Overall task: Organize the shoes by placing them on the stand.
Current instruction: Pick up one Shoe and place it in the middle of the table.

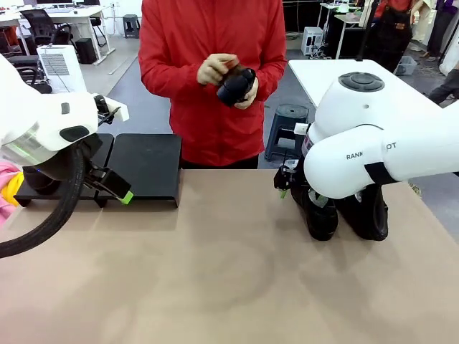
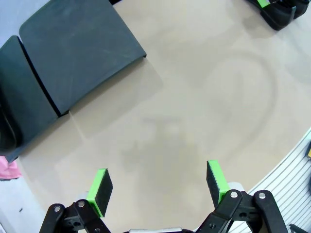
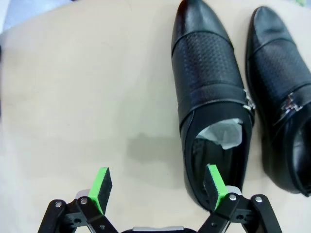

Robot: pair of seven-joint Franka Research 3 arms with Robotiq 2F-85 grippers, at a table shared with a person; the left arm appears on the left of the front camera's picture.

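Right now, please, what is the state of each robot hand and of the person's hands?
Left hand: open, empty, over the table.
Right hand: open, at the heel of a shoe, not gripping.
Person's hands: holding another shoe.
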